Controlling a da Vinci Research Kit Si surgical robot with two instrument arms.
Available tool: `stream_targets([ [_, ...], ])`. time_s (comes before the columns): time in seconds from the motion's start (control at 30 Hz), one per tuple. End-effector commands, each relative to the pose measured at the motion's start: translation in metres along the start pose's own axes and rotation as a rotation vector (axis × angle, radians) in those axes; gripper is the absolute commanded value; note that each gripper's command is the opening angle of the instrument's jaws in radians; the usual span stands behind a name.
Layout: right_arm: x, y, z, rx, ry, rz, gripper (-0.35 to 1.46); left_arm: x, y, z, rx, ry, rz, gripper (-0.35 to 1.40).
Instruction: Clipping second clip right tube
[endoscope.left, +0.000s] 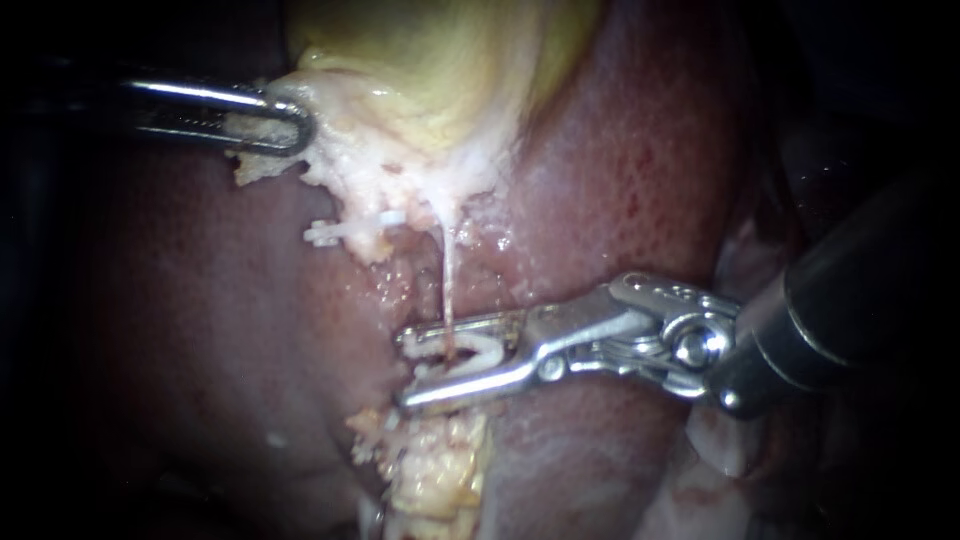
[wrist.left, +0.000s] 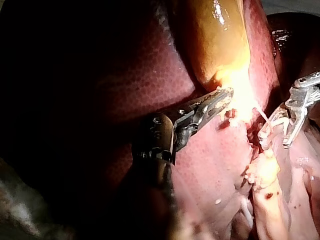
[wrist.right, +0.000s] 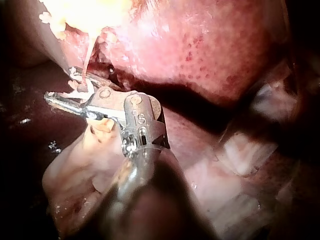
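Where the thin pale tube (endoscope.left: 447, 285) drops from the gallbladder (endoscope.left: 430, 60), the right instrument (endoscope.left: 402, 370) straddles it — jaws pinching a white clip (endoscope.left: 475, 352).
Both jaws stand apart, each bearing on that clip, and the tube runs down into its mouth; below that, clip and lower jaw hide it. A separate clip (endoscope.left: 322, 236) sits just left, on ragged pale tissue (endoscope.left: 340, 180). Further up-left the left instrument (endoscope.left: 290, 125) has its jaws pressed together on that tissue's edge — dark liver (endoscope.left: 640, 160) all round, a fatty lump (endoscope.left: 435, 470) beneath.
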Motion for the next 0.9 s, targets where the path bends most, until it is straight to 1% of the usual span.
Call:
stream_targets([
  [0.03,0.0,0.0,0.0,0.001,-0.001,-0.001,0.28,0.0,0.0,0.0,0.0,0.0,0.0,-0.35],
  [0.2,-0.0001,0.0,-0.0002,0.006,-0.005,-0.002,0.11,0.0,0.0,0.0,0.0,0.0,0.0,-0.35],
  [0.3,-0.0001,0.0,-0.0003,0.009,-0.007,-0.002,-0.04,0.0,0.0,0.0,0.0,0.0,0.0,-0.35],
  [0.37,-0.0001,-0.0001,-0.0004,0.011,-0.008,-0.003,-0.22,0.0,0.0,0.0,0.0,0.0,0.0,-0.35],
  [0.43,-0.0001,-0.0001,-0.0005,0.011,-0.009,0.015,-0.35,0.0,0.0,0.0,0.0,0.0,0.0,-0.35],
  [0.53,-0.0002,-0.0001,-0.0006,0.014,-0.007,0.027,-0.35,0.0,0.0,0.0,0.0,0.0,0.0,-0.35],
  [0.6,-0.0002,0.0,-0.0007,0.009,-0.015,0.05,-0.35,0.0,0.0,0.0,0.0,0.0,0.0,-0.35],
  [0.67,-0.0003,0.0,-0.0008,0.004,-0.023,0.056,-0.35,0.0,0.0,0.0,0.0,0.0,0.0,-0.35],
  [0.9,-0.0003,0.0003,-0.001,0.004,-0.023,0.056,-0.35,0.0,0.0,0.0,0.0,0.0,0.0,-0.35],
])
